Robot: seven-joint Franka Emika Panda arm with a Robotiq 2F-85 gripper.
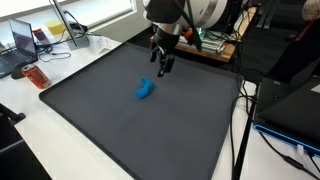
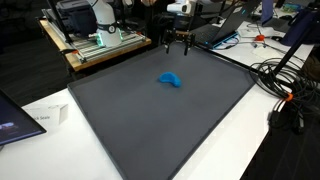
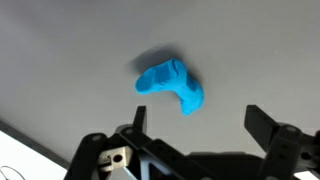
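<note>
**A:** Where is the gripper, and does it hold anything?

**B:** It hangs over a dark grey mat, close to the mat's far edge in both exterior views. Its two fingers are spread wide with nothing between them, so it is released and empty.

**A:** What lies nearest to it?

**B:** A small blue bent piece lies flat on the mat. It is near the gripper but not touching it. In the wrist view the blue bent piece sits beyond the parted fingertips, outside the gap, with its shadow just behind it.

**A:** How much free room is around it?

**B:** A good deal. It rests well in from every edge of the mat, with bare mat on all sides. The widest stretch runs toward the near edge.

**A:** And past the edges?

**B:** In an exterior view, a laptop and a small orange thing sit on a white table beyond one side edge. In an exterior view, black cables trail off beside another edge. A rack of equipment stands behind the far edge, the crowded side, where the gripper hangs
</note>
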